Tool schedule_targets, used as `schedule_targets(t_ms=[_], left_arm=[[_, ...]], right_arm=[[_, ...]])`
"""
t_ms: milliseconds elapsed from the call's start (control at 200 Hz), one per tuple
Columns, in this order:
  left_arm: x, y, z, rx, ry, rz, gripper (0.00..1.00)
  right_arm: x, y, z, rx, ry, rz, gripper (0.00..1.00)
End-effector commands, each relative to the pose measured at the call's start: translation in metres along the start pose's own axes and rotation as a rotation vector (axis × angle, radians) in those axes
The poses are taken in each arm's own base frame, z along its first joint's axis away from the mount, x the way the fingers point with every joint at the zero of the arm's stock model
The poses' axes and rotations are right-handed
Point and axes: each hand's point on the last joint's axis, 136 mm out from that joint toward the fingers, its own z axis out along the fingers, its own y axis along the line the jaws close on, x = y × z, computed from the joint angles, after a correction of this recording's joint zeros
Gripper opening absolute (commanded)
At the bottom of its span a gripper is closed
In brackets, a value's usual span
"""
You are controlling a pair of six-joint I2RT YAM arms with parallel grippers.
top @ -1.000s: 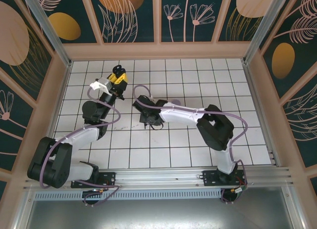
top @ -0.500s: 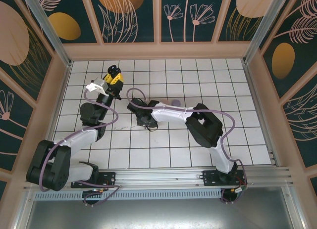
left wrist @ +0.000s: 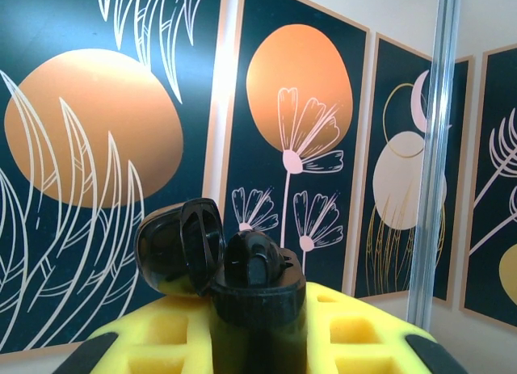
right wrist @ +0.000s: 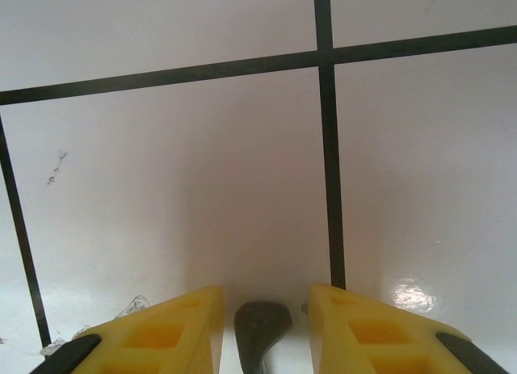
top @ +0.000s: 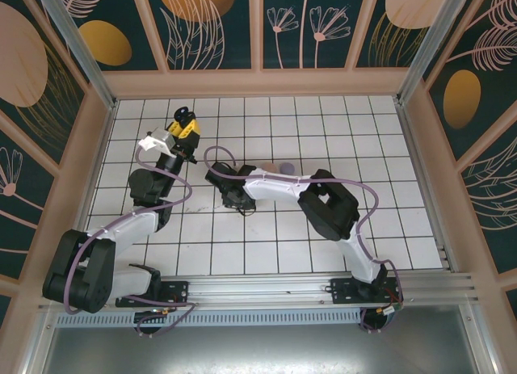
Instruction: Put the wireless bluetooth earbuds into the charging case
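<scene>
The left pincer (top: 187, 125) is raised over the far left part of the white-tiled counter (top: 303, 237), close to the far edge. It is pressed onto a black charging case (left wrist: 257, 309). In the left wrist view the case stands upright between the yellow fingers (left wrist: 145, 346). Its lid (left wrist: 179, 246) is swung open to the left. A rounded black piece (left wrist: 252, 259) sits at the mouth of the case. It may be an earbud already seated, but I cannot tell for sure.

The right arm reaches across from the near right corner toward the left-centre of the counter. Its pincer (right wrist: 265, 297) points down at the tiles. In the right wrist view the two yellow fingers (right wrist: 161, 338) are spread and come down close to the surface. A small black earbud (right wrist: 262, 319) lies on the counter between them. A thin gap shows on each side of it, so the fingers straddle it and do not pinch it. It lies just left of a dark grout line that runs away from the camera to cross another.

In the top view a small lilac object (top: 284, 165) rests on the counter just beyond the right forearm, toward the far edge. It is too small to tell what it is.
</scene>
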Motion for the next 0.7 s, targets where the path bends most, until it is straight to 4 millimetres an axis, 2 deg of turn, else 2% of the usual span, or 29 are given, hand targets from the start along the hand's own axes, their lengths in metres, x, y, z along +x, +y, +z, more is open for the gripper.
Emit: schedule_targets(t_ms=[0, 410, 571, 696], left_arm=[[-0.019, -0.001, -0.003, 0.001, -0.07, -0.005, 0.0], [-0.02, -0.002, -0.003, 0.012, -0.069, -0.009, 0.0], [-0.021, -0.007, -0.004, 0.033, -0.061, -0.002, 0.0], [-0.026, -0.012, -0.005, 0.057, -0.062, 0.0, 0.0]], right_arm=[[0.009, 0.004, 0.009, 0.015, 0.028, -0.023, 0.32], [0.008, 0.004, 0.008, 0.019, 0.019, -0.027, 0.21], [-0.001, 0.001, -0.009, 0.01, -0.032, -0.012, 0.19], [-0.015, -0.005, -0.035, -0.017, -0.099, 0.018, 0.19]])
